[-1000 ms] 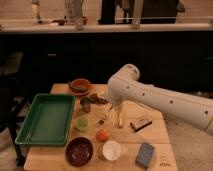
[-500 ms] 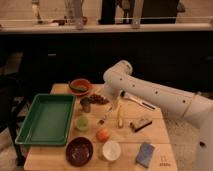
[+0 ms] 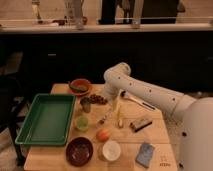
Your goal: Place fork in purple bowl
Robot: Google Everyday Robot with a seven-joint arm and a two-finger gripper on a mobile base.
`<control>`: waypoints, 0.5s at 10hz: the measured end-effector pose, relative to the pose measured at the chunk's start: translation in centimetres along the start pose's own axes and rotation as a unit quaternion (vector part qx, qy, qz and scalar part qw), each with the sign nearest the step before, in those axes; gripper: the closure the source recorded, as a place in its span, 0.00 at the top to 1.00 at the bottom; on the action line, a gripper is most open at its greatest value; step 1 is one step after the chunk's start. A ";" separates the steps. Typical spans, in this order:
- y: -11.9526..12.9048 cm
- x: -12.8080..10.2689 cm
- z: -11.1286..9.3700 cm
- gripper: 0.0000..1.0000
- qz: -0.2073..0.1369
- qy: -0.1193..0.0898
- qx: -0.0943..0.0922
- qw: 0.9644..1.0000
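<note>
The fork (image 3: pixel 105 118) is a slim silver-grey piece lying on the wooden table (image 3: pixel 155 137) near its middle, beside a yellow-handled utensil (image 3: pixel 119 116). The purple bowl (image 3: pixel 79 150) stands at the table's front, left of a white cup (image 3: pixel 111 150), and looks empty. My gripper (image 3: pixel 95 99) hangs at the end of the white arm (image 3: pixel 145 92), low over the table's back-middle, just behind and right of the fork. It is open and holds nothing.
A green tray (image 3: pixel 45 120) fills the left side. An orange bowl (image 3: pixel 80 86) sits at the back. A grey cup (image 3: pixel 86 105), a green cup (image 3: pixel 81 122), an orange fruit (image 3: pixel 103 135), a black-handled spoon (image 3: pixel 135 100), a dark bar (image 3: pixel 140 123) and a blue packet (image 3: pixel 145 154) are scattered around.
The arm has moved down and a little back, lowering the gripper over the table's middle. The objects on the table have not moved.
</note>
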State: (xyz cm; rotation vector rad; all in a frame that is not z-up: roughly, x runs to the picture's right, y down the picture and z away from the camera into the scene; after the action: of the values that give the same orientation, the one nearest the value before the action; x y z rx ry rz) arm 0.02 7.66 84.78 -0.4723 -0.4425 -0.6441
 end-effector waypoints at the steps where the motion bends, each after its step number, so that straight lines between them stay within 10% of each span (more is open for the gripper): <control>1: -0.2 -0.2 0.7 0.80 0.003 -0.002 -0.003 1.000; 5: -0.4 -0.5 2.2 0.80 0.009 0.001 0.029 1.000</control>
State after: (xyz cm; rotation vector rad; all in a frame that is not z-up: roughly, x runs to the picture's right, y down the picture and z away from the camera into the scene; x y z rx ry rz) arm -1.14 8.77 86.43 -0.4198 -0.4537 -0.6130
